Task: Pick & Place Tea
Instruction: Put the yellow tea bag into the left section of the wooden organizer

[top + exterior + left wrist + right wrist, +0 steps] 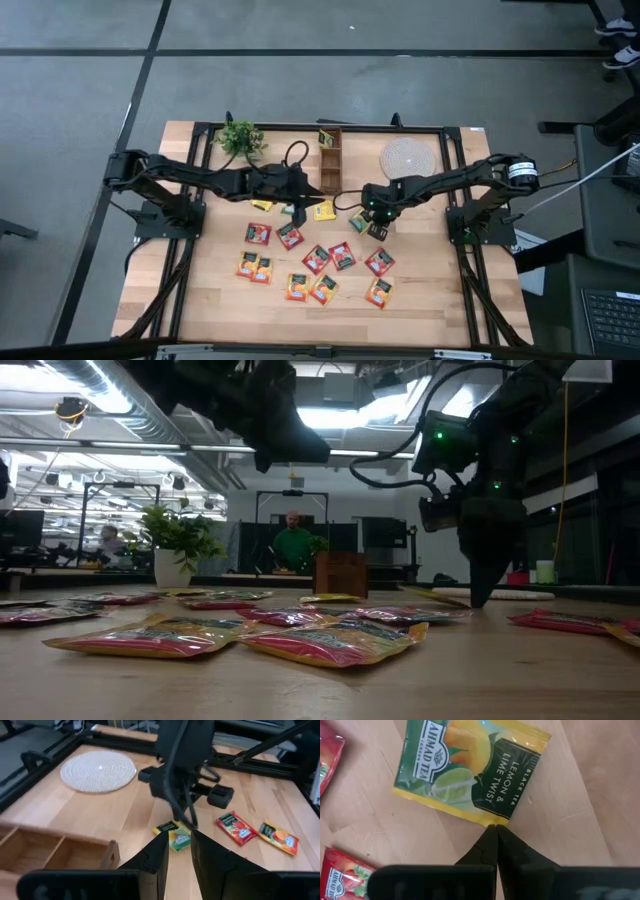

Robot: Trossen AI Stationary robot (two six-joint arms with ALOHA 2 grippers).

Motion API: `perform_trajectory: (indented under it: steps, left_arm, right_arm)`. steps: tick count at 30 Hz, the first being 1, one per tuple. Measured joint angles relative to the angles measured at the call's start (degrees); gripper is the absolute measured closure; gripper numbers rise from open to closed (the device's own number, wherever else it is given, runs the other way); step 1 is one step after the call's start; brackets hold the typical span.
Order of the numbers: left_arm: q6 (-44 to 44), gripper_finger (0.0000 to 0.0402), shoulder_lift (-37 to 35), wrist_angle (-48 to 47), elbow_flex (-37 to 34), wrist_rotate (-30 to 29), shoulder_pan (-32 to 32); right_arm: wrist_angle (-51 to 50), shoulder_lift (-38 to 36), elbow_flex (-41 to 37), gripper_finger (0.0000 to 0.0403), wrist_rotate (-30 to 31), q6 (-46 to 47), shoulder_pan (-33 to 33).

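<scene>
The right gripper [495, 831] has its fingers pressed together, tips pinching the corner edge of a Lemon & Lime Twist sachet [470, 770] that is tilted, its far end raised off the wooden table [580, 820]. Farther off, the left gripper [177, 842] hangs above the table with a narrow gap between its fingers; whether it grips anything I cannot tell. The two arms are near, so a clash is possible. Beyond stand the wooden divided box [330, 160] and woven mat [408, 158]; red and orange sachets [315, 260] lie scattered nearer the table's front.
</scene>
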Motion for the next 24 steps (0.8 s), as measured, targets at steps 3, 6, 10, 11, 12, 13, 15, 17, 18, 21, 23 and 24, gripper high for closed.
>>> perform_trajectory:
  steps: [3, 6, 10, 11, 12, 13, 15, 17, 18, 21, 23, 24]
  left_arm:
    - [-4.45, 0.0325, 1.98, 0.58, 0.04, 0.04, 0.45]
    - [-14.89, 0.0324, 5.15, 0.73, 0.04, 0.57, 1.41]
    - [-25.03, 0.0314, 10.19, 4.28, 0.04, 6.74, 2.96]
    - [-27.11, 0.0307, 11.27, 5.80, 0.04, 8.36, 3.18]
    - [-29.12, 0.0299, 12.34, 7.55, 0.04, 9.81, 3.37]
    - [-31.51, 0.0290, 13.42, 10.03, 0.04, 10.77, 3.51]
    - [-37.92, 0.0268, 15.28, 13.43, 0.09, 11.07, 3.60]
    - [-44.02, 0.0244, 16.59, 14.99, 0.09, 10.96, 3.79]
    - [-45.87, 0.0232, 17.19, 15.49, 0.09, 11.02, 3.93]
    - [-48.65, 0.0201, 18.12, 15.38, 0.09, 12.57, 3.97]
    - [-49.15, 0.0186, 18.22, 15.66, 0.09, 13.68, 3.97]
    - [-49.17, 0.0181, 18.24, 15.54, 0.09, 13.90, 3.83]
  right_arm:
    - [0.06, 0.04, -0.04, 0.0399, 0.02, 0.00, 0.00]
    - [0.11, 0.07, -0.09, 0.0399, 0.04, 0.00, 0.00]
    - [0.18, 0.11, -0.11, 0.0399, 0.04, 0.00, 0.02]
    - [0.22, 0.11, -0.13, 0.0399, 0.04, 0.00, 0.02]
    - [0.22, 0.11, -0.13, 0.0399, 0.04, 0.00, 0.00]
    - [0.22, 0.11, -0.15, 0.0399, 0.06, -0.02, 0.00]
    - [0.28, 0.11, -0.17, 0.0399, 0.06, -0.09, 0.02]
    - [0.28, 0.11, -0.20, 0.0399, 0.06, -0.07, 0.02]
    - [0.29, 0.11, -0.20, 0.0399, 0.06, -0.07, 0.02]
    - [0.31, 0.11, -0.22, 0.0399, 0.08, -0.07, 0.02]
    - [0.33, 0.11, -0.22, 0.0399, 0.10, -0.13, 0.02]
    - [0.33, 0.11, -0.22, 0.0399, 0.10, -0.15, 0.02]
